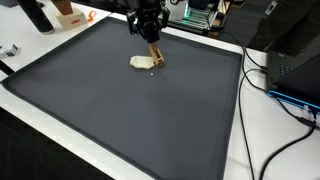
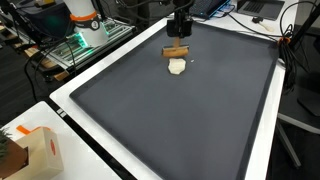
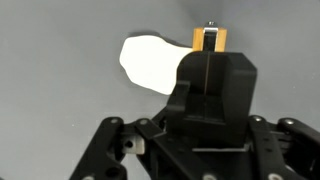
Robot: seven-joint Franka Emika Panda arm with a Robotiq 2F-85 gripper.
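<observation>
Wooden roller (image 1: 155, 55) could have slipped free or toppled if the jaws had only a light hold on it, for it appeared slanted in an exterior view rather than lying flat. The jaws were clamped on it, though in the wrist view the dark housing hid their tips. A downward push might also have driven the roller into the white lump (image 1: 141, 63), which it touched or nearly touched, and smeared or shoved that lump across the dark mat (image 1: 120, 110) on the desk (image 2: 62, 98). The roller looked small, oblong and light brown to orange, with squared ends. It was just beside the white lump, held in the jaws.
</observation>
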